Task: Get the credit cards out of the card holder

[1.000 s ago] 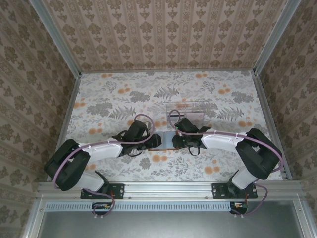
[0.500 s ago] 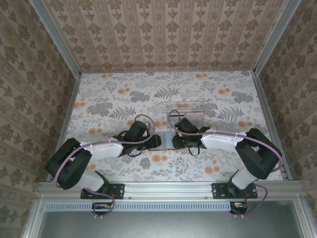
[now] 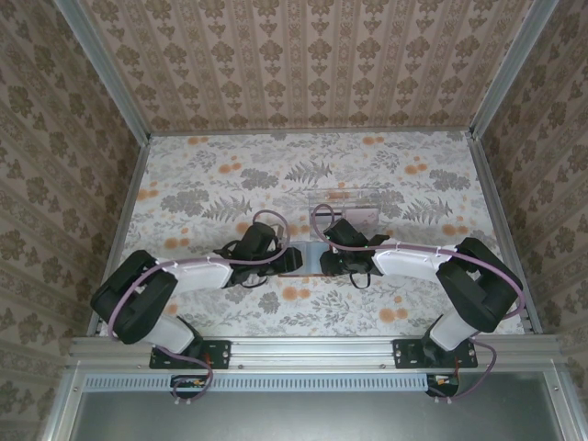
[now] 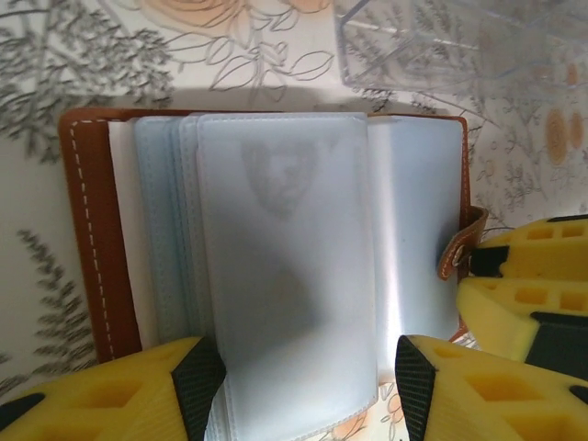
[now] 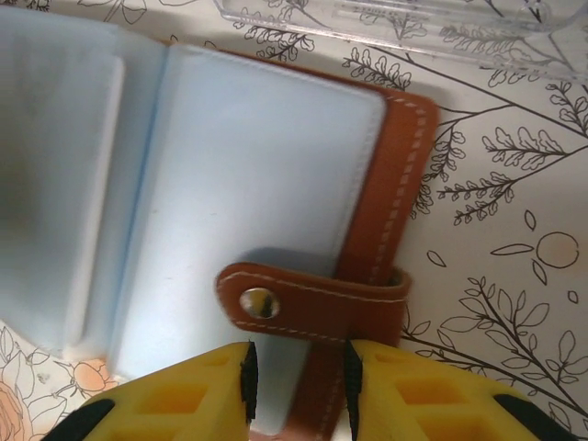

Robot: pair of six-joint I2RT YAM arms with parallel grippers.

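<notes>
Card holder point(image 3: 310, 260) is lying open mid-frame on the tabletop point(image 3: 230, 175) btw both arms, brown cover w/ frosted grey-blue pockets point(image 4: 285, 266) running top-to-bottom in left wrist view. Front pocket's lower edge is sitting btw the fingers of the part-open, empty left gripper point(image 4: 308, 377), so left is nearer. Right gripper point(image 5: 299, 377) is sitting part-open at the snap strap point(image 5: 312, 299), clamping nothing visible.

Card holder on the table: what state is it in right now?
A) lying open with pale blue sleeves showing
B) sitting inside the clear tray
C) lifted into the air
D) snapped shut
A: the left wrist view shows the card holder spread open on the table, its pale blue sleeves fanned out, with the clear tray beyond it.
</notes>
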